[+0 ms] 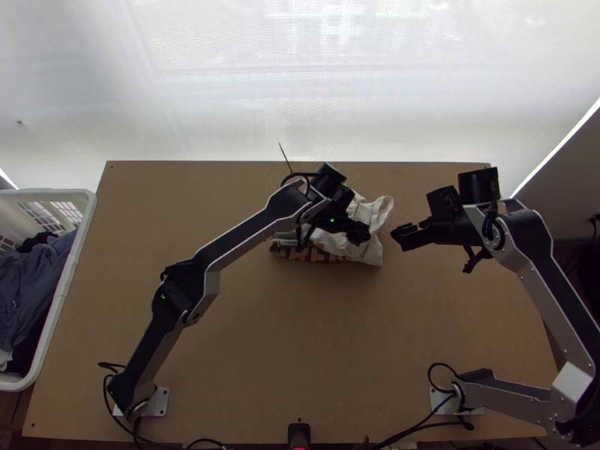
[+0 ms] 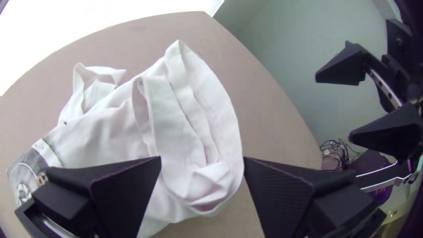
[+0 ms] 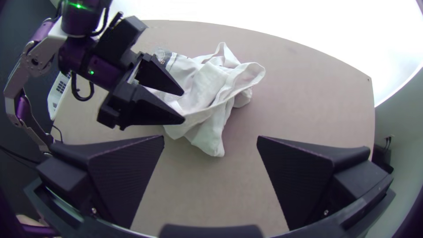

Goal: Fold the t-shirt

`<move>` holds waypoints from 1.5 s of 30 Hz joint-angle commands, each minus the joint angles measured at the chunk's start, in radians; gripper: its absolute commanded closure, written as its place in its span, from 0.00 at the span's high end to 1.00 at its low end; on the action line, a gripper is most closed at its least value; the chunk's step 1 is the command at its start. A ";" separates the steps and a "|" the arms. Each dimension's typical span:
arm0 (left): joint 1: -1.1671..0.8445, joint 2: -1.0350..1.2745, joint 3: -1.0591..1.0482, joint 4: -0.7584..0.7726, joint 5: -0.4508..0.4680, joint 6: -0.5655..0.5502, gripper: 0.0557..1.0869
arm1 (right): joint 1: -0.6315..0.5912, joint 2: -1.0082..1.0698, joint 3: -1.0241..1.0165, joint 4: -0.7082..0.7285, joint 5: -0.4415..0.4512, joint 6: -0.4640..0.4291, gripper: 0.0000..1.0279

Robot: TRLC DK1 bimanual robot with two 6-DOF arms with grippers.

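Toward the far middle of the desk point(image 1: 300, 352), the t-shirt point(image 1: 367, 252) lies bunched, no orderly fold evident and all folding judged outstanding, with left gripper point(image 2: 202, 159) parted over it and right gripper point(image 3: 210, 139) parted to its right.

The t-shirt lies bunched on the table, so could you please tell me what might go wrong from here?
The left gripper is open over overlapping folds of the t-shirt, so it may pinch several layers together. The right gripper faces it from close by, so the two could bump if both move in.
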 commanded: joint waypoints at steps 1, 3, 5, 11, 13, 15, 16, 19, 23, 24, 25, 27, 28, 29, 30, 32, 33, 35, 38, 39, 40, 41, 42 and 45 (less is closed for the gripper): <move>0.043 -0.143 0.010 -0.076 0.005 0.009 0.96 | 0.000 0.016 -0.032 0.074 0.002 -0.009 0.96; 0.073 -0.219 0.001 -0.106 0.005 0.012 0.96 | 0.011 0.044 -0.027 0.118 0.015 -0.018 0.96; 0.113 -0.301 -0.005 -0.139 0.004 0.018 0.96 | 0.037 0.084 -0.016 0.161 0.044 -0.035 0.96; 0.257 -0.549 -0.054 -0.209 -0.008 0.041 0.96 | 0.143 0.259 0.070 0.280 0.116 -0.059 0.96; 0.300 -0.624 -0.079 -0.221 -0.033 0.061 0.96 | 0.194 0.320 0.119 0.295 0.140 -0.065 0.96; 0.336 -0.677 -0.085 -0.252 -0.067 0.087 0.96 | 0.240 0.372 0.169 0.309 0.148 -0.059 0.96; 0.354 -0.703 -0.091 -0.263 -0.076 0.090 0.96 | 0.266 0.398 0.194 0.313 0.151 -0.056 0.96; 0.423 -0.781 -0.155 -0.263 -0.093 0.098 0.96 | 0.324 0.472 0.261 0.321 0.165 -0.053 0.96; 0.500 -0.871 -0.264 -0.263 -0.093 0.098 0.96 | 0.391 0.572 0.336 0.321 0.165 -0.033 0.96; 0.512 -0.891 -0.289 -0.263 -0.093 0.099 0.96 | 0.402 0.596 0.347 0.321 0.165 -0.029 0.96; 0.524 -0.910 -0.310 -0.263 -0.093 0.099 0.96 | 0.413 0.619 0.353 0.321 0.165 -0.027 0.96; 0.549 -0.940 -0.346 -0.264 -0.093 0.099 0.96 | 0.419 0.664 0.350 0.321 0.165 -0.029 0.96; 0.560 -0.956 -0.361 -0.263 -0.093 0.101 0.96 | 0.419 0.684 0.346 0.321 0.165 -0.029 0.96; 0.575 -0.968 -0.375 -0.264 -0.093 0.106 0.96 | 0.414 0.704 0.341 0.321 0.165 -0.029 0.96; 0.589 -0.980 -0.389 -0.263 -0.091 0.110 0.96 | 0.411 0.719 0.333 0.321 0.165 -0.029 0.96; 0.618 -1.002 -0.415 -0.264 -0.091 0.115 0.96 | 0.401 0.737 0.310 0.321 0.169 -0.029 0.96; 0.629 -1.014 -0.427 -0.266 -0.091 0.118 0.96 | 0.393 0.745 0.298 0.321 0.171 -0.029 0.96; 0.650 -1.032 -0.447 -0.267 -0.091 0.126 0.96 | 0.381 0.747 0.272 0.332 0.173 -0.030 0.96; 0.667 -1.055 -0.476 -0.272 -0.090 0.130 0.96 | 0.365 0.747 0.249 0.335 0.176 -0.032 0.96; 0.668 -1.060 -0.482 -0.272 -0.090 0.132 0.96 | 0.362 0.747 0.244 0.338 0.179 -0.033 0.96; 0.670 -1.065 -0.488 -0.274 -0.090 0.135 0.96 | 0.361 0.750 0.241 0.341 0.183 -0.033 0.96; 0.670 -1.069 -0.494 -0.274 -0.090 0.136 0.96 | 0.359 0.756 0.241 0.341 0.192 -0.033 0.96; 0.673 -1.071 -0.499 -0.274 -0.090 0.136 0.96 | 0.359 0.765 0.243 0.342 0.202 -0.033 0.96; 0.678 -1.080 -0.507 -0.278 -0.090 0.136 0.96 | 0.364 0.786 0.243 0.341 0.217 -0.036 0.96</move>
